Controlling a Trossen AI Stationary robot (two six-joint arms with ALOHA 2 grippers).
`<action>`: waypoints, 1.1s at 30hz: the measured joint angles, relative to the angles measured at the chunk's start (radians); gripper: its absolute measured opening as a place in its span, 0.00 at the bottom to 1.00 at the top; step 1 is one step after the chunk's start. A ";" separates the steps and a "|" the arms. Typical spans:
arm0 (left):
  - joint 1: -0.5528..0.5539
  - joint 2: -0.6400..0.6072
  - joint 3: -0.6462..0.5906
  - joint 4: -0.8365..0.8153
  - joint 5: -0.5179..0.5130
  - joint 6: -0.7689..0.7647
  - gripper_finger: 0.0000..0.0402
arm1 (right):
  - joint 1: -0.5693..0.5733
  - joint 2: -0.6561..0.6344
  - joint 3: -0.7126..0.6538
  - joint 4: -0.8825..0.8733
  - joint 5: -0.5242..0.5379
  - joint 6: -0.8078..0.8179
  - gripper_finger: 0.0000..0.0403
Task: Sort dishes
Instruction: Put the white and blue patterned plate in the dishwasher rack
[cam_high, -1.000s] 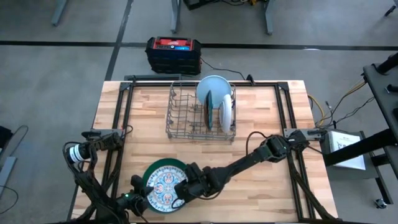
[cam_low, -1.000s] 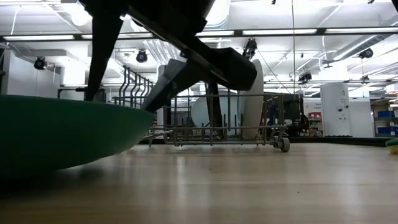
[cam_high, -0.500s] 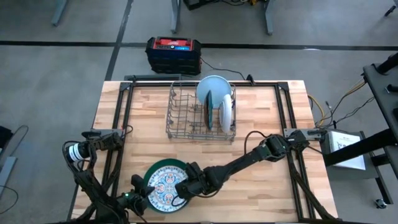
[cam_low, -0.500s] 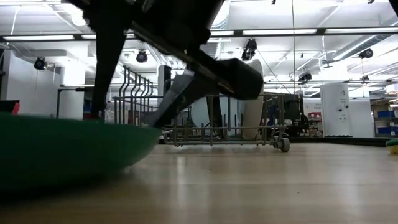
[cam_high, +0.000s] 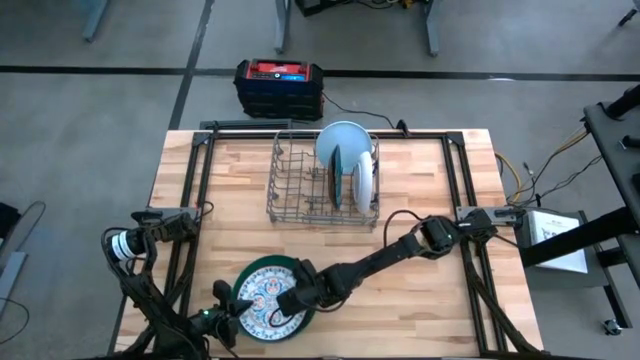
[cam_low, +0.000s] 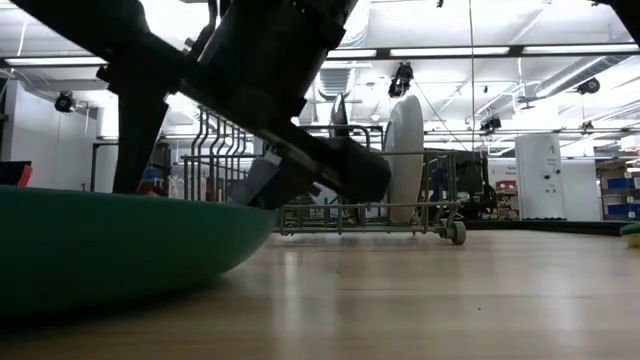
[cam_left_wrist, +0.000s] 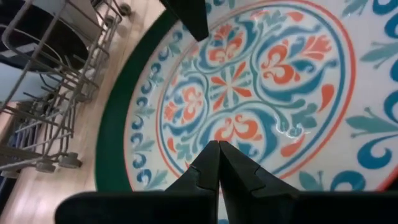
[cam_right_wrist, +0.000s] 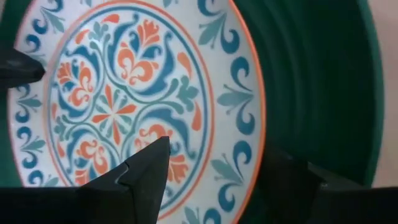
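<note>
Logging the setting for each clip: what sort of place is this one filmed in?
Probably a robotics lab or workshop hall, not a kitchen. The wooden table stands on a bare grey floor, and the low view shows exposed ceiling strip lights and industrial equipment behind the wire rack.

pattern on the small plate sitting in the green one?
Small plate: white with blue, teal and orange floral scrollwork and a thin orange ring. Right wrist view shows it best.

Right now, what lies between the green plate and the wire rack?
In the high view, only bare wooden table separates the green plate from the wire rack.
</note>
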 joint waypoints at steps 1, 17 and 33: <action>0.001 0.000 0.000 0.000 -0.008 -0.001 0.00 | -0.004 0.000 -0.001 0.003 -0.001 -0.003 0.52; 0.002 -0.003 -0.034 0.093 -0.045 -0.009 0.00 | -0.047 -0.008 -0.073 0.058 0.031 -0.084 0.21; 0.007 -0.036 -0.033 0.072 -0.047 -0.012 0.00 | -0.060 -0.054 -0.075 0.028 0.041 -0.197 0.01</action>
